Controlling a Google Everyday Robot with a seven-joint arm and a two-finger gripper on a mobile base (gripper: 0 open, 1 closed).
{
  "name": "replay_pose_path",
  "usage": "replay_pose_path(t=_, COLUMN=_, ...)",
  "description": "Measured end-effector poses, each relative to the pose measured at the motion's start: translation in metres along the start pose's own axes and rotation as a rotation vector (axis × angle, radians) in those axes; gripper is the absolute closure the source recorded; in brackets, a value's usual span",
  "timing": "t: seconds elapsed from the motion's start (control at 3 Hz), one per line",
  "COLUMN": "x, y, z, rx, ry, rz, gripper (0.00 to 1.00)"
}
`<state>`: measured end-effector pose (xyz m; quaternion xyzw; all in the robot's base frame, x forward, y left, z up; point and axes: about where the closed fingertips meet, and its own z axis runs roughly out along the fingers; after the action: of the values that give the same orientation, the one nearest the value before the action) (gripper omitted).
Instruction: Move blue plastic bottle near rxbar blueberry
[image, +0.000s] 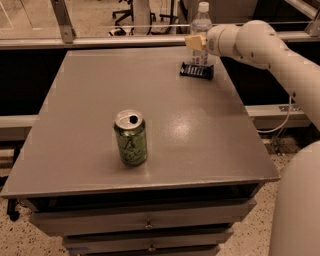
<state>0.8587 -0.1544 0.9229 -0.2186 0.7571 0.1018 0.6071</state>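
gripper first: you will find it far beyond the green can and off to the can's right, held level with the middle of the blue plastic bottle. its pale yellowish tip overlaps the bottle's label on the side that faces the can. whether it is clamped on the bottle or standing apart from it, you cannot tell from this angle.

the bottle stands upright, clear with a white cap, at the edge of the grey table farthest from the can. the rxbar blueberry lies flat just in front of the bottle's base, on the side toward the can (a small dark blue wrapper with pale markings). whether the bar and the bottle touch is not clear, but they are just beside each other, and both are well apart from the can.

the can itself stands upright, its top opened, nearer the table's front edge than anything else on the table.

the white arm reaches the gripper from the right, far from the can, and part of the robot's pale body fills the corner to the can's lower right. drawer fronts sit below the table edge closest to the can.
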Motion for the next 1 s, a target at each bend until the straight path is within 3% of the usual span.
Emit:
replay_pose_path(t=0.33, x=0.007, y=0.000, z=-0.003, rx=0.008, ry=0.007, rz=0.008, gripper=0.00)
replay_pose_path(t=0.67, x=0.010, y=-0.002, z=-0.010, rx=0.017, ry=-0.002, rz=0.012, gripper=0.00)
replay_pose_path(t=1.0, x=0.003, y=-0.023, z=-0.040, rx=0.050, ry=-0.064, rz=0.002, gripper=0.00)
